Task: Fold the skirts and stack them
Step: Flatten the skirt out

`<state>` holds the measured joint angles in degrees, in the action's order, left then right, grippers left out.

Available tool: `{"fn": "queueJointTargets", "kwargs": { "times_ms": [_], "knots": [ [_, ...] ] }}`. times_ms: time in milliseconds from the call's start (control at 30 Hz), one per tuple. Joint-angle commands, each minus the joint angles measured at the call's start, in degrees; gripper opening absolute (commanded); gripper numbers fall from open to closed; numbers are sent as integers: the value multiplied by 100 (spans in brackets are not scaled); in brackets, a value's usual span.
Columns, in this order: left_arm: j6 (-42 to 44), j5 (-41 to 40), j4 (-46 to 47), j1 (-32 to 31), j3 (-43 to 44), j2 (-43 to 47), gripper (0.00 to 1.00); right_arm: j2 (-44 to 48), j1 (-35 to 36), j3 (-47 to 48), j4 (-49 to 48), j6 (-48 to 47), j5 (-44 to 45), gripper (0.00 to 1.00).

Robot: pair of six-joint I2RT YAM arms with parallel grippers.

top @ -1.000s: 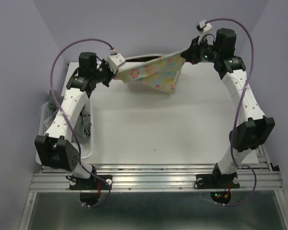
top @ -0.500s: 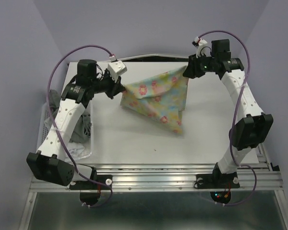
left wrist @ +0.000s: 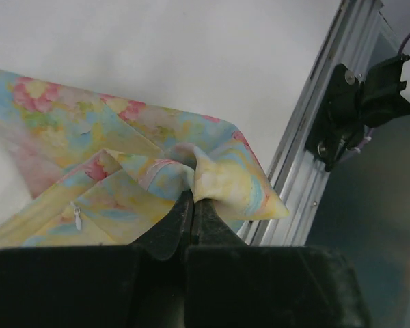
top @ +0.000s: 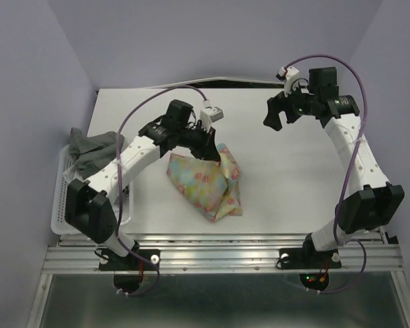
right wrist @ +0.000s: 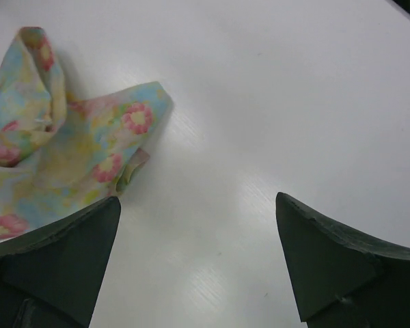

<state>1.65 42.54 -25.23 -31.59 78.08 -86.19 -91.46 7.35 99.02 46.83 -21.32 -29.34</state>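
The small floral skirt [top: 203,183] hangs bunched from my left gripper over the white table [top: 294,178], left of centre. My left gripper [top: 213,145] is at the skirt's far edge and shut on a fold of it. In the left wrist view the fingertips [left wrist: 191,199] pinch the pastel cloth [left wrist: 123,147]. My right gripper [top: 272,114] hangs open over the back right of the table, apart from the skirt. The right wrist view shows its wide-open gripper [right wrist: 198,208] with only bare table between the fingers, and the floral skirt [right wrist: 61,147] off to the left. A grey skirt [top: 92,149] sits heaped in the basket.
A white slatted basket [top: 57,205] stands at the table's left edge. A metal rail [top: 219,254] runs along the near edge, in front of the arm bases. Lilac walls close in the back and sides.
The right gripper opened and let go of the floral skirt. The left arm swung toward the middle and lowered the skirt from stretched in the air to hanging bunched over the table.
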Motion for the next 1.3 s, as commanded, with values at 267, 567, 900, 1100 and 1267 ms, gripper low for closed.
{"fn": "queueJointTargets", "kwargs": {
  "times_ms": [267,567,900,1100,1267],
  "knots": [
    [-815,-1107,73,-647,2956,-2972,9,920,-24,-2220,186,65,-335,98],
    [204,-1302,-334,504,2328,-1973,58,832,-76,-2511,134,971,-195,93],
    [337,-827,765,1735,-415,-1084,47,-441,-24,-1536,-692,638,1463,77],
    [134,-642,1213,1955,-724,-1373,41,-1338,-24,-1061,-684,831,1967,72],
    [125,-704,1363,2061,-663,-1672,41,-1962,-76,-797,-851,946,1950,72]
  ]
}}
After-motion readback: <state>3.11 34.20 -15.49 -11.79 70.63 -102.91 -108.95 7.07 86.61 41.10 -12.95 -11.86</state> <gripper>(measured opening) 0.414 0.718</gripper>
